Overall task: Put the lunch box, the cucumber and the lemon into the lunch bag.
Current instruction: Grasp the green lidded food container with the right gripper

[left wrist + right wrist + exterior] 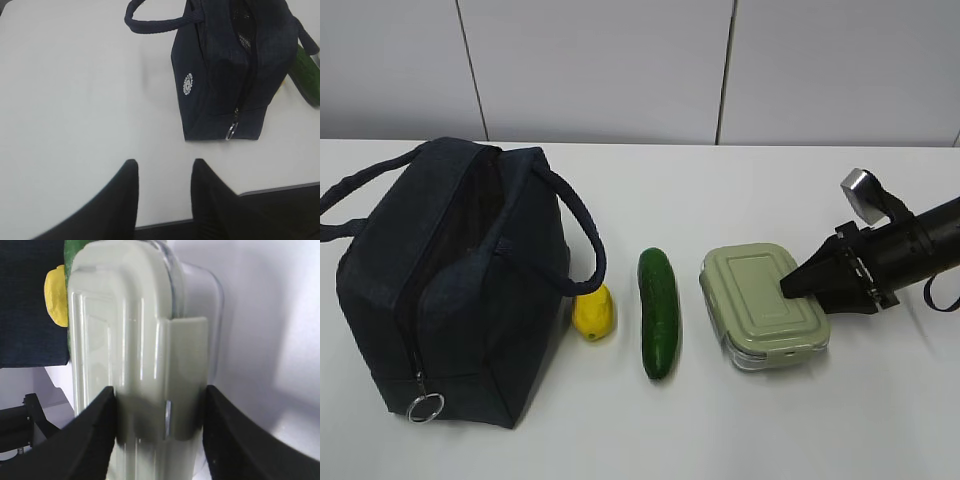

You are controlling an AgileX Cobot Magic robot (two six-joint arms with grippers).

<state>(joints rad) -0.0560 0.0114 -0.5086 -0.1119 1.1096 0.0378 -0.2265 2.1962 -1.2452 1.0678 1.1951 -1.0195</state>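
We see cucumber (pixel 658 312) and lemon (pixel 594 312) between lunch bag (pixel 450 280) and sage-lidded lunch box (pixel 765 305). Right gripper (pixel 160 405) part-open around lunch box; left gripper (pixel 165 172) part-open, empty.

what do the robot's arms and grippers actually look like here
Both are black. The right gripper ends in broad, wedge-shaped matte fingers that taper toward the tips, mounted on a dark cylindrical arm. A shiny silver-grey block sits on top of that arm, and a black cable loops below it. The left gripper shows the same two smooth black tapered fingers; no markings are visible on either.
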